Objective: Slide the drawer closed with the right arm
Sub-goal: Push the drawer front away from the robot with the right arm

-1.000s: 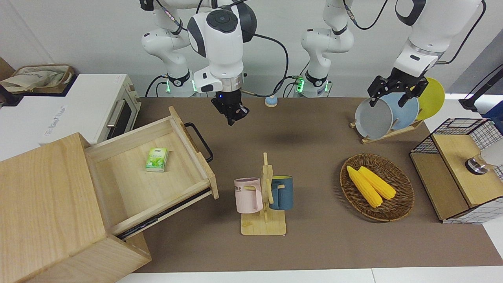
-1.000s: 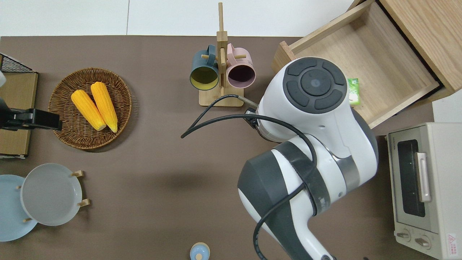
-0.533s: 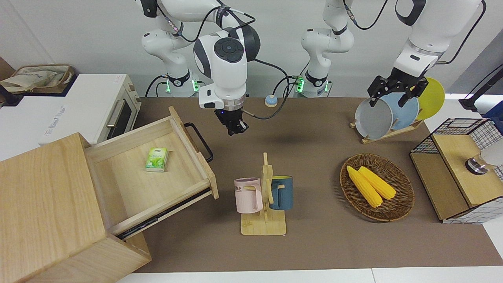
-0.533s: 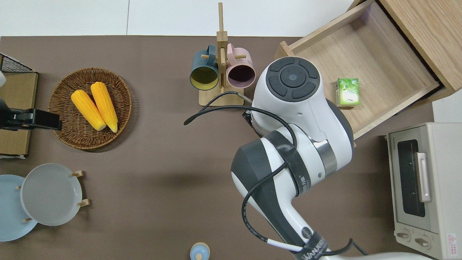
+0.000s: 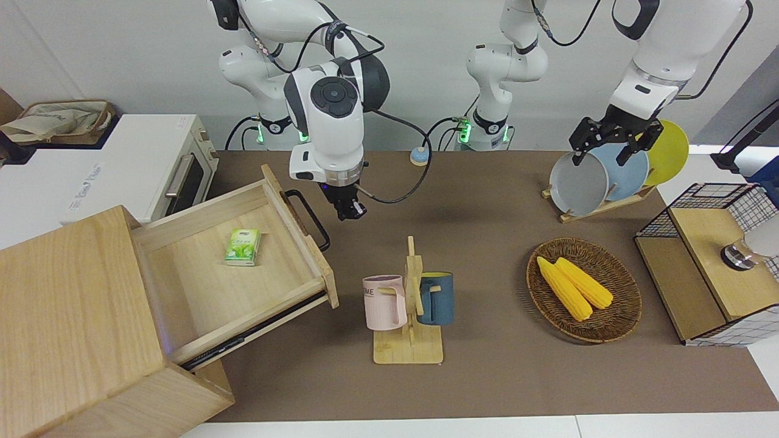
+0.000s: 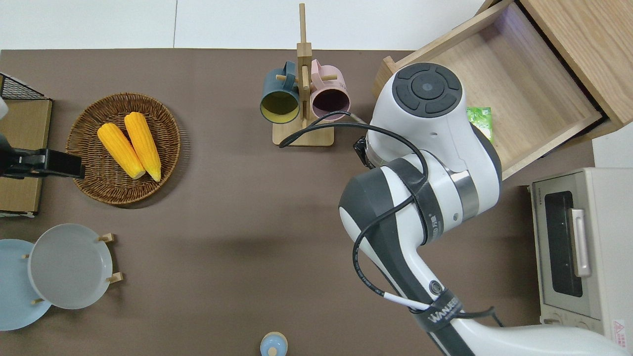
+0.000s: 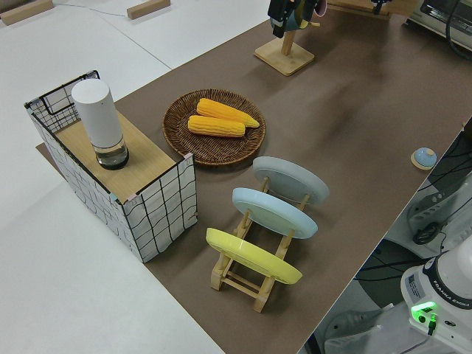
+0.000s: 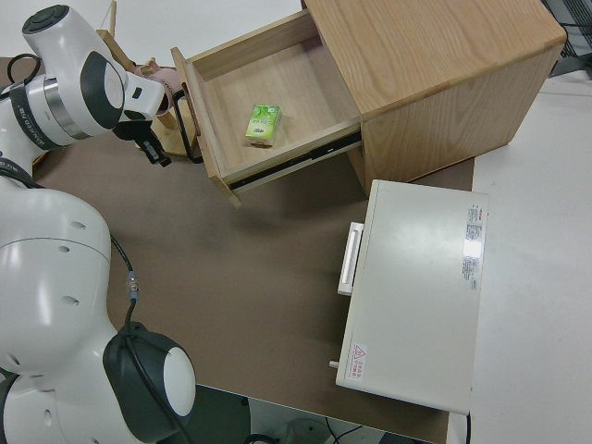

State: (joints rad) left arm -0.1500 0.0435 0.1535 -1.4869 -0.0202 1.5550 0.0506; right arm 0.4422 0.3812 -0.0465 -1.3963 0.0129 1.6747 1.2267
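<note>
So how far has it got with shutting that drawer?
Nothing is shut yet: the drawer stands pulled well out of its cabinet, a green packet lying inside. The right gripper hangs close beside the black handle without touching it. The whole push remains. The left arm is parked.

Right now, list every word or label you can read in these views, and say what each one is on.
"FRANKA EMIKA": on an arm base.
"ME": on the pink mug, the rest is hidden.
Too small to read: the print on the green carton and the lettering on the toaster oven.
</note>
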